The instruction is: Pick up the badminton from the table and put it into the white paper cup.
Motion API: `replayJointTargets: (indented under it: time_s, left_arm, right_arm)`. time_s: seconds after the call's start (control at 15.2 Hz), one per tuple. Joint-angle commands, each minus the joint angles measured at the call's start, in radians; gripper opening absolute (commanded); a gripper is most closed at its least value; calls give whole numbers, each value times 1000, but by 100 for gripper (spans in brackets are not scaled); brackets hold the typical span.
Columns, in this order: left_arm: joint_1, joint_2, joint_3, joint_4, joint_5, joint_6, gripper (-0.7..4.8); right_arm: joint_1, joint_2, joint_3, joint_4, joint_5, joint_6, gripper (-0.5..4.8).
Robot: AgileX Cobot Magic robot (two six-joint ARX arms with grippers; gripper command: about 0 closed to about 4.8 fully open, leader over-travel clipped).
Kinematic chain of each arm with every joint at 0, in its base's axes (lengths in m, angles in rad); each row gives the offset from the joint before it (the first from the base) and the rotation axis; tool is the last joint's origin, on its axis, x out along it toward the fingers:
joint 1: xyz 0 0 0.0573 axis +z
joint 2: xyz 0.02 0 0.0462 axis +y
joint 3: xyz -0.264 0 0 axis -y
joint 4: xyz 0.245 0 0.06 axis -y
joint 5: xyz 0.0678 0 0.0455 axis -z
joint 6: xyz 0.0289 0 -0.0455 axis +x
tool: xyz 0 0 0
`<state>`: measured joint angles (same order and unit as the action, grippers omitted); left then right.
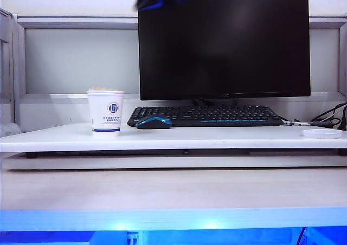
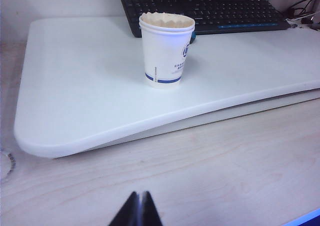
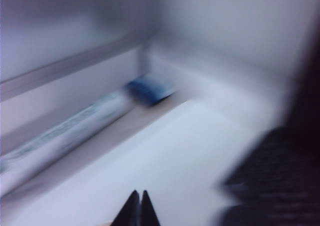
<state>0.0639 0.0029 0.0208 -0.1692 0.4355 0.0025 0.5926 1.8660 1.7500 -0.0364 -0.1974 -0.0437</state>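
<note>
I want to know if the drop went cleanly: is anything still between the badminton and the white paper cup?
No. The badminton's feather skirt shows inside the white paper cup's rim. Left gripper rests shut over the desk; right gripper is shut, up near the monitor.

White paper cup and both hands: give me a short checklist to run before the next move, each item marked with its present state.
1. white paper cup upright on the table: ok.
2. badminton inside the cup: ok, its cream feather edge shows at the rim; how deep it sits, cannot tell.
3. Right hand empty: ok, its jaws are shut with nothing between them.
4. Right hand away from the cup: ok, a dark blurred shape sits high at the top of the exterior view, above the monitor.
5. Left hand out of the way: ok, shut, low over the wooden surface in front of the table.
6. Right wrist view sharp: not ok, blurred.
</note>
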Motion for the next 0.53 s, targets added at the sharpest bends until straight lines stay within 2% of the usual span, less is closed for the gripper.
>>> replayJointTargets:
  time_s: [0.07, 0.39, 0.53]
  left_arm:
    - [1, 1, 2, -25, 8, 10, 21]
    - [1, 1, 2, -24, 3, 16, 21]
    - [1, 1, 2, -24, 2, 16, 21]
  right_arm:
    - [-50, -53, 3, -48, 105, -43, -6]
    - [-220, -202, 2, -122, 125, -35, -6]
    - [-289, -283, 1, -212, 133, -36, -6]
